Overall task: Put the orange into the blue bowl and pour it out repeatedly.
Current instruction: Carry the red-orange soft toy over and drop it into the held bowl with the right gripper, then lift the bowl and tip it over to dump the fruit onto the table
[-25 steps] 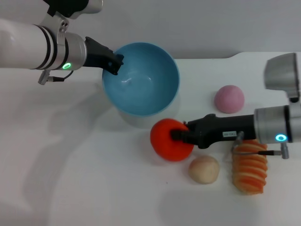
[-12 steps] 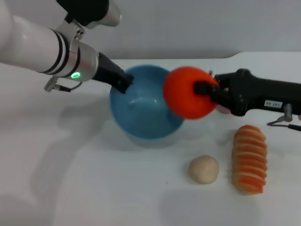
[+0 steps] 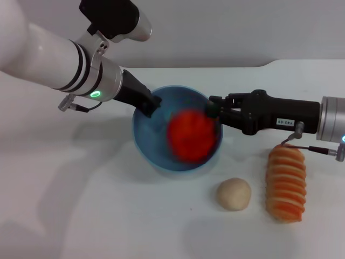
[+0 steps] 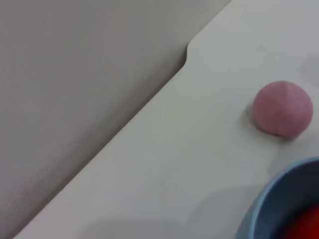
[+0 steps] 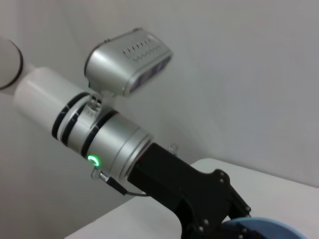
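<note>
The orange (image 3: 188,135) shows as a red-orange blur inside the blue bowl (image 3: 153,141), free of both grippers. My left gripper (image 3: 152,103) is shut on the bowl's far-left rim and holds the bowl. My right gripper (image 3: 213,109) is nearly shut and empty, just over the bowl's right rim, beside the orange. In the left wrist view the bowl's rim (image 4: 271,196) and a bit of the orange (image 4: 308,226) show in a corner. The right wrist view shows the left arm's gripper (image 5: 215,214) on the bowl's rim (image 5: 259,222).
A beige ball (image 3: 234,194) and a striped orange-and-cream roll (image 3: 286,182) lie on the white table at the front right. A pink ball (image 4: 282,108) lies right of the bowl, hidden in the head view by my right arm. The table's back edge runs behind the bowl.
My right gripper lifted the orange off the table, carried it over the bowl and let go; the orange now drops inside. My left gripper shifted the bowl slightly right and nearer.
</note>
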You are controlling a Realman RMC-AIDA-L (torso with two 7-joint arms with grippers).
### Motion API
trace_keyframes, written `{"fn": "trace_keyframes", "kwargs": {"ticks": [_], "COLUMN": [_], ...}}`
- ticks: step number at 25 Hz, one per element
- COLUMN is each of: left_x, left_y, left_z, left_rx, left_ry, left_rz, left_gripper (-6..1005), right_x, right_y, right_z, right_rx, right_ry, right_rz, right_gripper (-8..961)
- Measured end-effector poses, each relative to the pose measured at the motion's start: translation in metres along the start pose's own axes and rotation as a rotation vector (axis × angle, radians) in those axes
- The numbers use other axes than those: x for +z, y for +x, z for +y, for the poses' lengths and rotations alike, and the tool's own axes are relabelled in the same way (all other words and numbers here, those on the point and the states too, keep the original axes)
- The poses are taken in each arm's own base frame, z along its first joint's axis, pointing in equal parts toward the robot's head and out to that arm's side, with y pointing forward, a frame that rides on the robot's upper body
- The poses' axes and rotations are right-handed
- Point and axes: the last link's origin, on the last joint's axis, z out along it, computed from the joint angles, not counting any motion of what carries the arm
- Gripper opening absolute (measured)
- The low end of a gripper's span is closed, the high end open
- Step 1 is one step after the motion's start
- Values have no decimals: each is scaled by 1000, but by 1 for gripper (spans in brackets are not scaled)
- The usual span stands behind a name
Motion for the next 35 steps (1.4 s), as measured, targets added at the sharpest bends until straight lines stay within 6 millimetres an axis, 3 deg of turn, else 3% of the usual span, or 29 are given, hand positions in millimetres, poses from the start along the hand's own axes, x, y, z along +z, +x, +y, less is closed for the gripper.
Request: {"fn": "trace_keyframes", "kwargs": {"ticks": [2,5,7,10,15,20,26,31,35], "left_x": [0,1,2,0,-11,-8,-2,-4,-4], "left_y": [-1,-4,-5,-4,3,13,14,-2,-11], "left_z": [-1,-4,-6,-9,-10,13,54,91,96], "left_rx": [-3,-15,-14,0,131,406,759,1146,1231], "left_ry": [3,15,26,53,206,367,487,712,770], "left_rz": [1,7,9,31,154,258,402,535,532], "left_gripper": [-1,-1,-1,-1,1,1,0,1,-1], "right_x": [-2,-10,-23,-51,-93,-115,-121,-119,-111], "right_y": [-1,-4,-6,-5,28,64,83,87,86], "right_z": [-1,-3,-5,-7,-10,-13,-9,-8,-8], "right_rx": [-1,7,9,-46,-79,-9,32,30,14], "right_ry": [8,30,72,171,395,557,611,622,604], "right_rz": [-8,-59,-133,-288,-432,-432,-437,-434,-422], "right_gripper": [37,162,246,449,500,502,489,479,470]}}
